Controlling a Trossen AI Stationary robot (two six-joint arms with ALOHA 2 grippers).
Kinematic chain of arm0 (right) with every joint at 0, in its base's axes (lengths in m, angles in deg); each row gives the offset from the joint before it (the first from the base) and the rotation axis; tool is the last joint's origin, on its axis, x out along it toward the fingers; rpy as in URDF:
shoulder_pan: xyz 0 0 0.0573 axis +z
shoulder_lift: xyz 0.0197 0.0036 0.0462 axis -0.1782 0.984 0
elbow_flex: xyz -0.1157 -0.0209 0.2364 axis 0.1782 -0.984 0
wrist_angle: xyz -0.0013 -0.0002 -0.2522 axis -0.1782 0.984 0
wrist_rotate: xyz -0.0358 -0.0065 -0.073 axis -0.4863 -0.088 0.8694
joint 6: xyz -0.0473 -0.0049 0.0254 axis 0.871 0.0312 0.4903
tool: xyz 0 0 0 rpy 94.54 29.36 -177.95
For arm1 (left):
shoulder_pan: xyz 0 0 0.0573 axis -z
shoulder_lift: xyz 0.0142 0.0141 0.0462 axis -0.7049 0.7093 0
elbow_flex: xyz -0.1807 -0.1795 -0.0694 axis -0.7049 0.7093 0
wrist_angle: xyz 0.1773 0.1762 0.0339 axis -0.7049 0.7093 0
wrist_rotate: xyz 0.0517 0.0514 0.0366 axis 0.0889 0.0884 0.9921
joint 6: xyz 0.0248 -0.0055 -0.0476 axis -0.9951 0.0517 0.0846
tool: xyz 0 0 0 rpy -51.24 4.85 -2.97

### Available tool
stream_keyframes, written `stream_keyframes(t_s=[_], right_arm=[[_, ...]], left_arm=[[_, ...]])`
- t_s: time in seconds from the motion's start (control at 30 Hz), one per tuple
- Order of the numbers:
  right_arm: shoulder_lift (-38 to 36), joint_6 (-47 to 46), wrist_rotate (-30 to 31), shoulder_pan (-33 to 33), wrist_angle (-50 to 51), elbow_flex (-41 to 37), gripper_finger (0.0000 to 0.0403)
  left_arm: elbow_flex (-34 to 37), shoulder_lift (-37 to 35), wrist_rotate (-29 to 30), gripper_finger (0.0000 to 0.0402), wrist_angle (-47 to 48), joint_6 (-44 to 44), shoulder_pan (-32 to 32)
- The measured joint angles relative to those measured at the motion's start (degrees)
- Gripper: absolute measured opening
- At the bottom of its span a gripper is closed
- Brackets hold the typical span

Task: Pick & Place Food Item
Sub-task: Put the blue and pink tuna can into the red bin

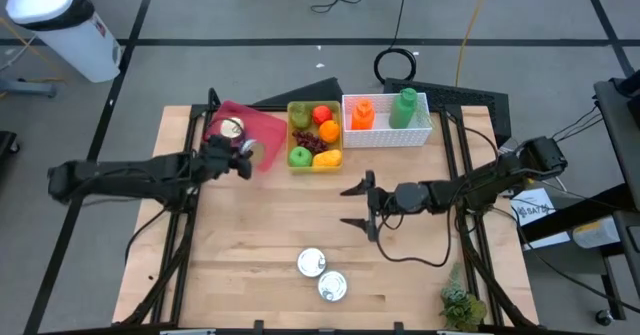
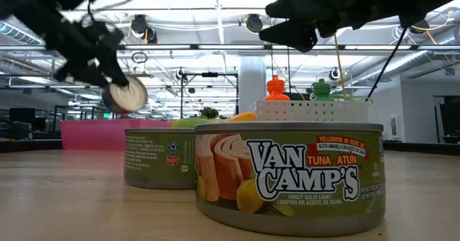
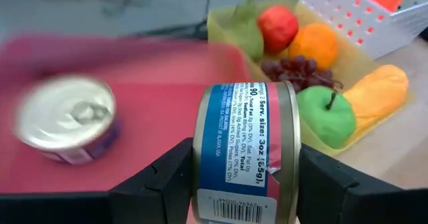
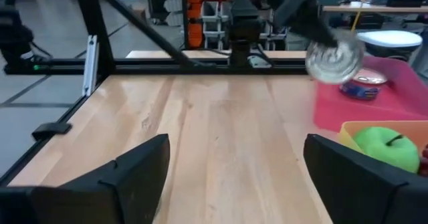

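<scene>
A pale wooden desk [image 1: 270,235] fills the scene. The left end effector [image 1: 243,156] is clamped on a blue-labelled can [image 3: 246,150], carried above the pink tray's [image 1: 262,127] near edge, likely for setting down beside the one can [image 3: 67,126] already inside. Two tuna cans [image 1: 322,275] wait in front of the right end effector [image 1: 358,204], which hangs wide open and empty

Overhead and level views share the table [image 1: 270,235].

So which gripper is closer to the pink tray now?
Left. The left gripper holds a blue-label can over the pink tray, at its near right edge. The right gripper, open and empty, is over bare table well away from it.
</scene>
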Motion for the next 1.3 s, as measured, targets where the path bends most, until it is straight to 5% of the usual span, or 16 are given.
stream_keyframes(t_s=[0.23, 0.57, 0.87, 1.1, 1.3], right_arm=[[0.0, 0.0, 0.0, -1.0, -1.7, 0.0, 0.032], [0.0, 0.0, -0.1, -1.1, -1.7, 0.0, 0.032], [0.0, 0.0, -0.1, -1.1, -1.7, 0.0, 0.032], [0.0, 0.0, -0.1, -1.1, -1.7, 0.0, 0.032], [0.0, 0.0, -0.1, -1.1, -1.6, 0.0, 0.032]], left_arm=[[9.5, 0.7, -22.8, 0.0205, -20.4, -2.6, -20.0], [10.3, 14.2, -31.6, 0.0205, -40.7, 3.1, -33.4], [10.3, 34.9, -32.7, 0.0205, -58.0, 8.9, -34.0], [9.6, 42.3, -31.2, 0.0205, -63.2, 10.2, -34.0], [9.8, 43.1, -29.4, 0.0352, -61.2, 9.5, -34.0]])
